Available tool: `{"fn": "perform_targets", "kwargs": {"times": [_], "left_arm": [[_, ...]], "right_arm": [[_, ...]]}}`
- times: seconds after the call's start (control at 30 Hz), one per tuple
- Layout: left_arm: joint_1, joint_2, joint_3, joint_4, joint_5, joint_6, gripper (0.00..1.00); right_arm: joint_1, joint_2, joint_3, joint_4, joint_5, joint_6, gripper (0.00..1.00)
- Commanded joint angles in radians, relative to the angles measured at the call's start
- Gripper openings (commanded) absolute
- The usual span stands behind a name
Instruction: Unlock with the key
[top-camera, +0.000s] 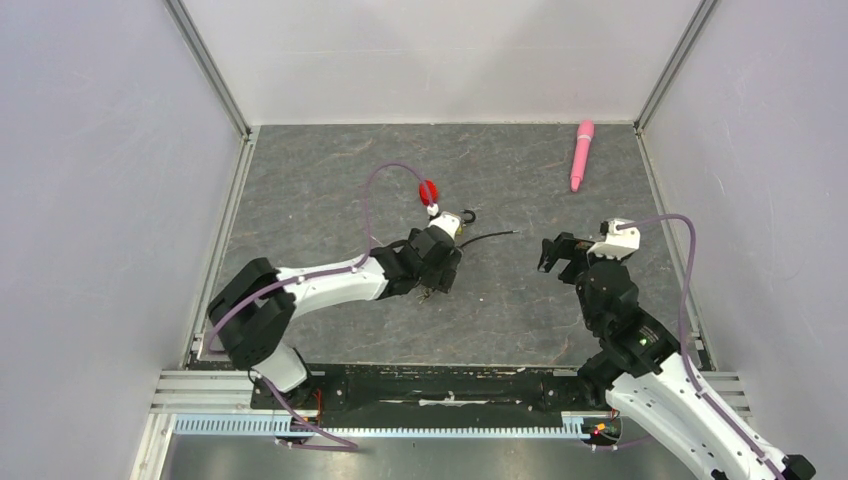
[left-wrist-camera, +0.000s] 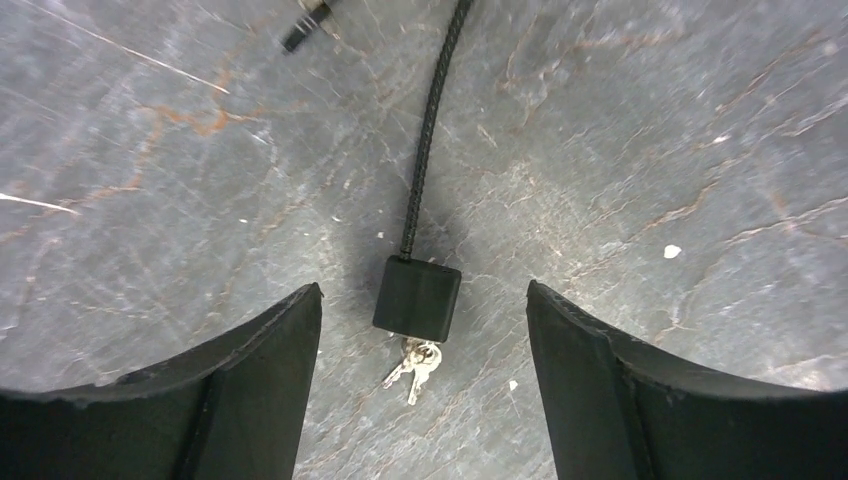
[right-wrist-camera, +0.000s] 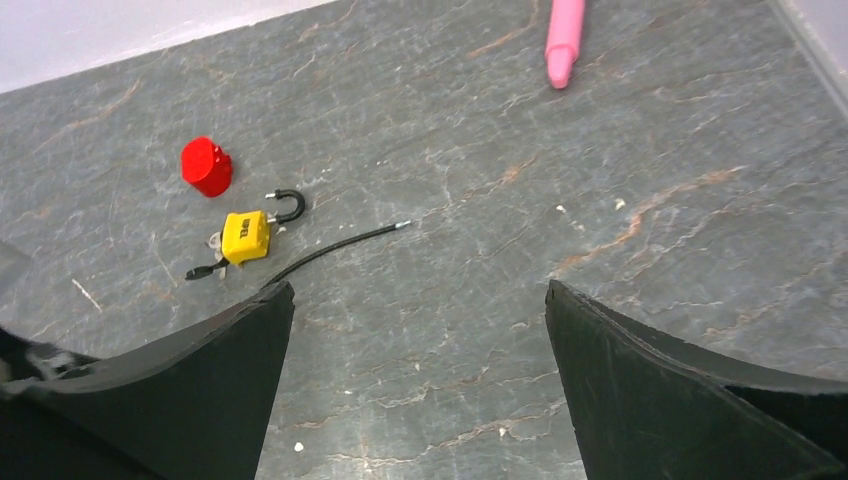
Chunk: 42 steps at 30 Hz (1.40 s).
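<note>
2 white arms (top-camera: 335, 282), black joints (top-camera: 250, 312), purple cables (top-camera: 367, 205)

Left hand (top-camera: 437, 276) over, perhaps, the key (top-camera: 427, 294)

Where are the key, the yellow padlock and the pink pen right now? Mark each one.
key (left-wrist-camera: 413, 366), left wrist view, middle of the silvery bunch.
yellow padlock (right-wrist-camera: 245, 236), right wrist view, middle of its body.
pink pen (top-camera: 581, 155), top external view, mid-barrel.

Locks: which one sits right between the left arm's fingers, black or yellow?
The black lock on the cord, with silvery keys at its end. The yellow padlock lies apart, near the red thing.
</note>
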Motion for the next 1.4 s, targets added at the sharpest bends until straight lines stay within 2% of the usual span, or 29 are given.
{"fn": "perform_targets", "kwargs": {"times": [0.0, 0.17, 0.37, 0.6, 0.9, 1.1, 1.23, 1.37], "left_arm": [[0.029, -0.161, 0.015, -0.021, -0.03, -0.027, 0.83], [0.095, -0.401, -0.025, -0.127, -0.091, -0.07, 0.9], [0.158, -0.692, -0.034, -0.307, -0.236, -0.053, 0.91], [0.16, -0.994, -0.113, -0.403, -0.455, -0.048, 0.91], [0.16, -1.391, -0.247, -0.446, -0.608, -0.06, 0.91], [0.16, -1.508, -0.307, -0.427, -0.636, -0.062, 0.91], [0.16, -1.479, -0.313, -0.403, -0.636, -0.068, 0.91], [0.161, -1.417, -0.322, -0.387, -0.57, -0.094, 0.91]], "right_arm": [[0.0, -0.041, 0.083, -0.061, 0.109, -0.07, 0.98], [0.0, -0.141, 0.118, -0.128, 0.223, -0.144, 0.98], [0.0, -0.275, 0.123, -0.161, 0.35, -0.234, 0.98], [0.0, -0.378, 0.039, -0.131, 0.499, -0.322, 0.98], [0.0, -0.504, -0.11, -0.02, 0.468, -0.335, 0.98], [0.0, -0.601, -0.141, -0.001, 0.435, -0.354, 0.98], [0.0, -0.62, -0.15, 0.015, 0.447, -0.369, 0.98], [0.0, -0.604, -0.148, 0.018, 0.45, -0.379, 0.98]]}}
